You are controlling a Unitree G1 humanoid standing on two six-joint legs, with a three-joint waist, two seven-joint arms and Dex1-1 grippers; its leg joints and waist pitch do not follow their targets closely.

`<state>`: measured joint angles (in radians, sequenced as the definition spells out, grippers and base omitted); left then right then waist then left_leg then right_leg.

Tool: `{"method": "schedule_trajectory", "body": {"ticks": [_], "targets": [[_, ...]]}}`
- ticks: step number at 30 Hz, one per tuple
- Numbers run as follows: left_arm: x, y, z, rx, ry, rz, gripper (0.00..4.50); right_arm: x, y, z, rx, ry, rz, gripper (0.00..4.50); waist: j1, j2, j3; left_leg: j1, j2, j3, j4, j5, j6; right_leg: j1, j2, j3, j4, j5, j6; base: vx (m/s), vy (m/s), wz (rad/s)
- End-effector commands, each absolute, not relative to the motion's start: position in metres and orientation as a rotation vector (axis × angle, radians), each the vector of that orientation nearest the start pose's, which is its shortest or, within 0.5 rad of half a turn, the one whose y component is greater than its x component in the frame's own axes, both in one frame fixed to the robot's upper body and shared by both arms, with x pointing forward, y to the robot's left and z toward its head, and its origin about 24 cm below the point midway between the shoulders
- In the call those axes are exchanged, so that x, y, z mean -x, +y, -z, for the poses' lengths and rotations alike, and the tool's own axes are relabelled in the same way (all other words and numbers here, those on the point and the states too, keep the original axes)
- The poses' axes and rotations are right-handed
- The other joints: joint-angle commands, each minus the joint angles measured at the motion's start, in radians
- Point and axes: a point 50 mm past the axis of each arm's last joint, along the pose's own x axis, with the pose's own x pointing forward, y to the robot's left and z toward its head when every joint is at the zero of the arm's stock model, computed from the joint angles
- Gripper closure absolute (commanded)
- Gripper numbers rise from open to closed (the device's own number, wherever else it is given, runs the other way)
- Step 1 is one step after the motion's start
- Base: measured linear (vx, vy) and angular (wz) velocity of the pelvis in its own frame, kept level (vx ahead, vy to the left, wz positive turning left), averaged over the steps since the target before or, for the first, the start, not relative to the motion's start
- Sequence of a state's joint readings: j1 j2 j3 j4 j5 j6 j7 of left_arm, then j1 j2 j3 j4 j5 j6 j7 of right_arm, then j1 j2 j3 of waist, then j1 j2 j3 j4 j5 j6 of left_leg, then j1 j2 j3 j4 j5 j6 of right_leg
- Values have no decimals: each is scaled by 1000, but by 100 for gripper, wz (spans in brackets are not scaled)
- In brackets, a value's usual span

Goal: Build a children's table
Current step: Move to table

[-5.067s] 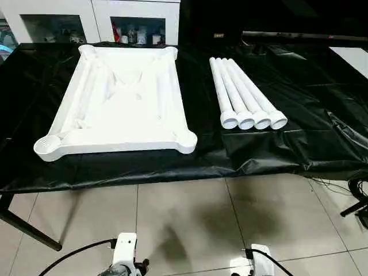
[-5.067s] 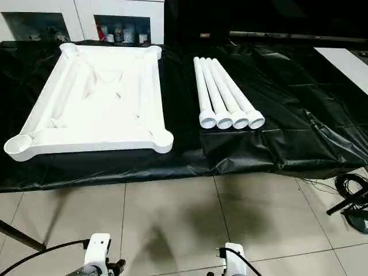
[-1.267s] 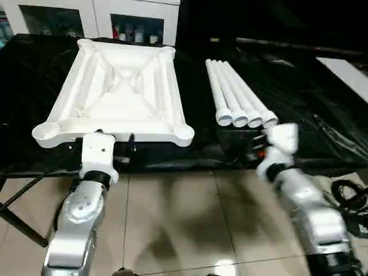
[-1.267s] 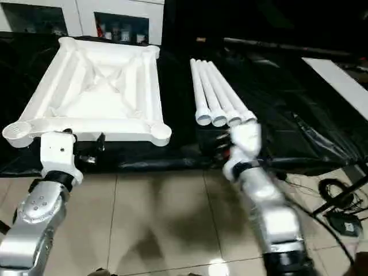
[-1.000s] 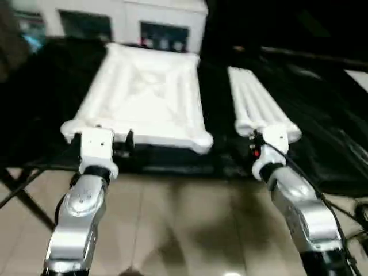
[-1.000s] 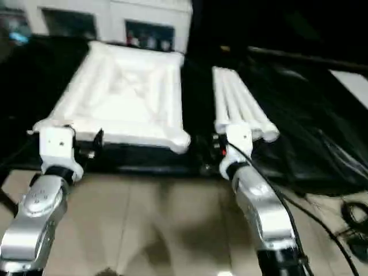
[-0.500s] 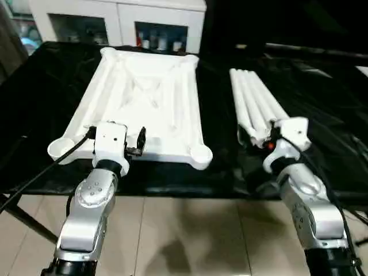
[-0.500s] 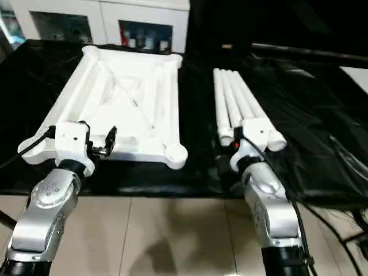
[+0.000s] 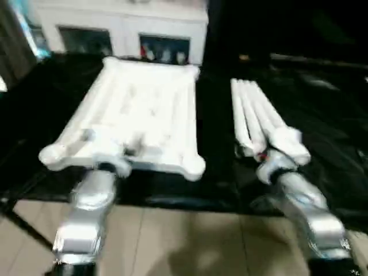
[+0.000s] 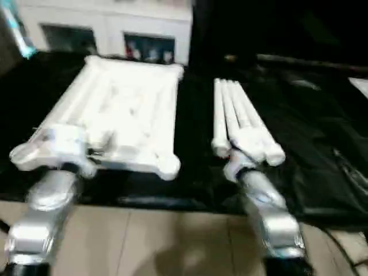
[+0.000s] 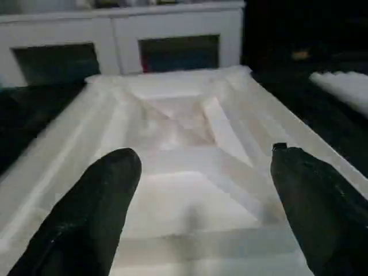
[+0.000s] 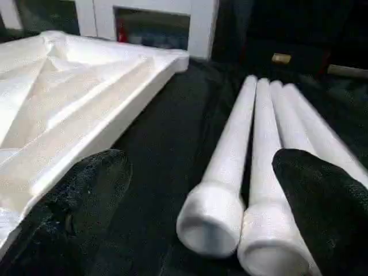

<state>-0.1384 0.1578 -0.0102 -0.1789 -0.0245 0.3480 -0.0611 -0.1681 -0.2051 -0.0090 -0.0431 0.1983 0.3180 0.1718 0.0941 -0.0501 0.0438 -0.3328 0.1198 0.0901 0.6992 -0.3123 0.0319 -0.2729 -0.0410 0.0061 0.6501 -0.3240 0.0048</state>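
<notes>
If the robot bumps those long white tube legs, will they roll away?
Probably a little. The tube legs are round and smooth, so a nudge could roll them sideways on the black cloth. Their wider ends may slow that. They look stiff, likely light hollow plastic.

tabletop (image 11: 172, 190) near edge cut off

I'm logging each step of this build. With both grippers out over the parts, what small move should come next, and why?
Probably ease the right gripper forward and down around the nearest leg. Its fingers are spread wide with the leg's flared end between them, not yet touching. All four legs lie loose beside the tabletop, whose ribbed underside faces up, ready for them.
</notes>
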Motion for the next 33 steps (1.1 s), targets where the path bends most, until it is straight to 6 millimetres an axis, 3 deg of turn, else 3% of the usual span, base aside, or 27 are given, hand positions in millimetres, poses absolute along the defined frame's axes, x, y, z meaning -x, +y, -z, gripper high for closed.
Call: {"method": "schedule_trajectory", "body": {"ticks": [1,2,3,4,5,6,8,9,10,11,13,14,16,17,18,20,22,23,24,25,27,28,29,30,31,32,33], "targets": [[-278,171,-91,-152,33,62,37,-287,-157,-77,1,87,-248,0,15,21,-30,-37,56,1,-101,129,-27,65,-112,35,-149,-169,-244,66,55,-5],[-278,171,-91,-152,34,64,37,-287,-157,-76,1,87,-243,0,-11,58,-22,-25,74,-19,-178,7,-24,59,-48,-36,-127,-208,-204,66,55,-5],[-279,171,-91,-150,35,67,37,-287,-158,-76,-2,88,-229,0,-42,75,-57,82,117,-81,-191,-50,49,-3,-11,-72,-53,-120,-153,138,68,-5],[-279,170,-91,-149,35,70,37,-287,-159,-76,-4,88,-217,0,-58,80,-58,127,137,-117,-194,-91,122,-53,-15,-73,-11,-92,-131,157,20,1],[-280,170,-91,-149,35,71,37,-287,-160,-76,-6,89,-209,0,-69,76,-72,157,158,-154,-184,-59,268,-102,-24,-76,45,-54,-42,157,20,1],[-280,170,-91,-149,35,71,37,-287,-160,-76,-6,89,-209,0,-65,61,-65,139,163,-145,-177,12,361,-136,-39,-66,72,-17,19,101,11,1],[-282,169,-91,-144,34,80,37,-286,-163,-76,-12,85,-188,0,-72,35,-58,98,121,-98,-186,37,371,-134,-57,-46,33,78,14,67,-8,-5],[-282,169,-91,-144,34,80,37,-286,-163,-76,-12,85,-188,0,-62,-3,-55,45,40,-21,-147,-39,269,-73,-92,0,-73,131,-26,58,-50,-1],[-282,169,-91,-144,34,80,37,-286,-163,-76,-12,85,-188,0,-43,-21,-57,-1,3,7,-117,-79,218,-13,-123,44,-114,-12,-50,47,-79,11],[-284,168,-91,-142,34,88,37,-287,-165,-77,-7,84,-178,0,-10,-28,-56,-38,-9,7,-18,-55,119,43,-207,116,-168,-310,-121,47,-79,11],[-284,167,-91,-141,35,91,37,-286,-166,-77,-3,83,-172,0,0,-16,-50,-80,13,-6,2,55,33,60,-194,97,-162,-334,-220,81,-65,1],[-284,167,-91,-141,35,92,37,-286,-167,-77,-2,83,-170,0,-3,-2,-43,-80,24,-2,-30,108,14,54,-162,56,-161,-295,-270,96,-53,-4],[-285,166,-90,-140,35,95,37,-286,-168,-77,1,83,-162,0,-14,57,-35,-26,74,1,-149,57,11,7,-81,-30,-144,-298,-239,95,31,1],[-286,164,-90,-136,35,100,37,-287,-170,-77,8,83,-146,0,-56,76,-44,16,113,-49,-185,-107,16,-19,-21,-74,-76,-226,-183,98,61,-3],[-286,163,-90,-134,35,103,37,-287,-171,-78,11,82,-140,0,-80,81,-69,121,155,-111,-188,-141,105,-97,-24,-78,1,-77,-151,139,55,0],[-287,162,-88,-130,37,109,37,-287,-172,-79,13,79,-131,0,-88,65,-65,130,176,-133,-185,-67,293,-138,-45,-65,47,-1,-42,140,25,10],[-287,161,-87,-129,41,116,37,-287,-175,-80,13,75,-119,0,-92,39,-60,103,128,-84,-168,-24,339,-132,-74,-38,-2,86,-34,92,-11,8],[-287,160,-87,-129,42,119,37,-286,-176,-80,14,75,-113,0,-63,11,-50,18,40,5,-130,-88,252,-48,-118,13,-102,45,-112,87,-30,10],[-288,159,-87,-130,42,126,37,-286,-178,-79,21,79,-100,0,-25,-5,-59,-53,-2,21,-31,-34,169,60,-197,100,-154,-101,-207,100,-63,8],[-289,158,-87,-132,40,133,37,-285,-180,-77,26,88,-88,0,-6,2,-61,-88,20,6,4,34,84,85,-212,103,-157,-170,-266,101,-49,3],[-290,158,-87,-132,38,136,37,-284,-180,-76,29,93,-86,0,-8,16,-53,-99,31,6,-36,120,35,76,-156,41,-148,-149,-302,97,-36,0],[-290,158,-87,-132,38,136,37,-284,-180,-76,29,93,-86,0,-8,41,-49,-78,46,5,-78,139,36,57,-136,10,-149,-173,-295,101,14,1],[-291,157,-87,-132,38,137,37,-283,-180,-75,28,94,-89,0,-22,84,-53,-28,78,-3,-154,94,39,26,-66,-53,-131,-190,-223,101,14,1],[-291,157,-87,-132,38,139,37,-283,-178,-75,26,92,-96,0,-74,105,-63,61,134,-73,-181,-45,89,-42,-13,-87,-41,-126,-166,117,70,-1],[-291,157,-86,-133,38,140,37,-283,-177,-75,24,91,-101,0,-85,105,-58,89,153,-100,-192,-133,116,-71,-16,-81,-5,-111,-145,128,67,1],[-291,157,-85,-137,39,139,37,-282,-176,-75,21,90,-106,0,-93,95,-73,131,178,-136,-186,-132,218,-116,-32,-70,38,-43,-75,128,67,1],[-291,158,-85,-146,37,137,37,-282,-175,-75,14,90,-112,0,-97,78,-67,119,184,-128,-177,-25,328,-143,-53,-53,53,15,-12,113,20,8]]}}
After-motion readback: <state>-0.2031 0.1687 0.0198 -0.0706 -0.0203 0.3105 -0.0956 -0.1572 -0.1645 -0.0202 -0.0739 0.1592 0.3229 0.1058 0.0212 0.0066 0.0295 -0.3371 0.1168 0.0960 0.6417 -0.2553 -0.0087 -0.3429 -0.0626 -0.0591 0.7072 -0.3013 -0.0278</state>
